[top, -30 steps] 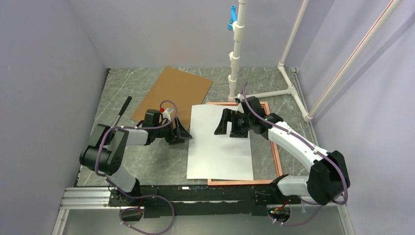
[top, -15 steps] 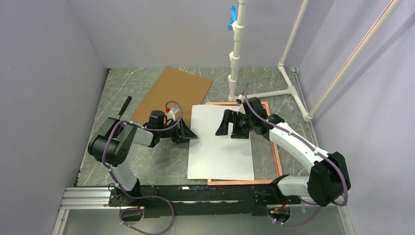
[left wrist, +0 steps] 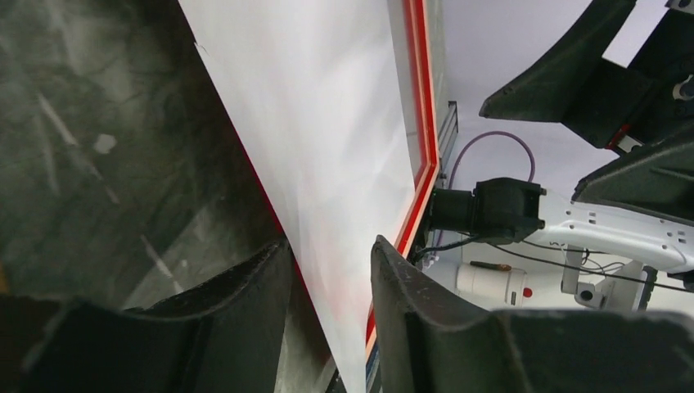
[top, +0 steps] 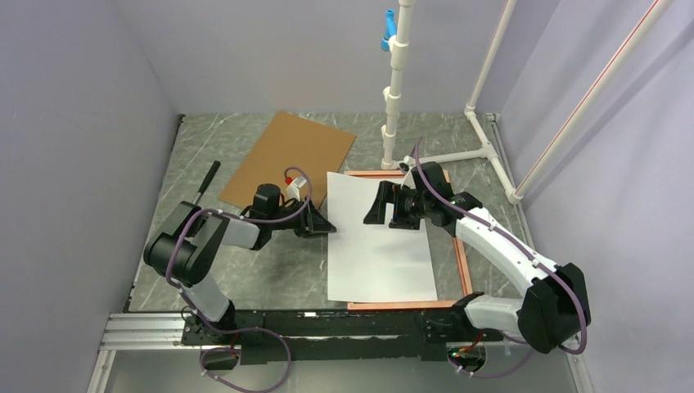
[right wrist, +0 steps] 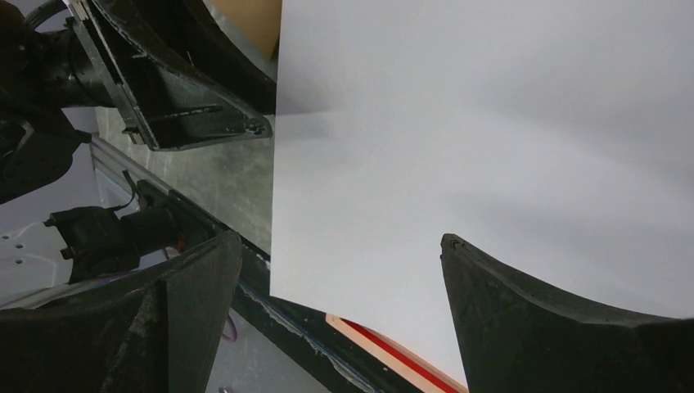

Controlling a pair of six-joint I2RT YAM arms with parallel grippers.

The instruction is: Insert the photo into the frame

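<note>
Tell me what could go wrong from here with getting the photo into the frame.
1. The left end effector straddles the left edge of the photo; pinching thin paper there could crease it.
2. The photo covers the left side of the frame rather than sitting inside it, so a push may slide it over the rim.
3. The right end effector is open over the photo; pressing down could wrinkle it.

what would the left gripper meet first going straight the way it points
The large white paper sheet; the left gripper straddles its left edge. Beyond it, probably the thin red frame, depth unclear.
</note>
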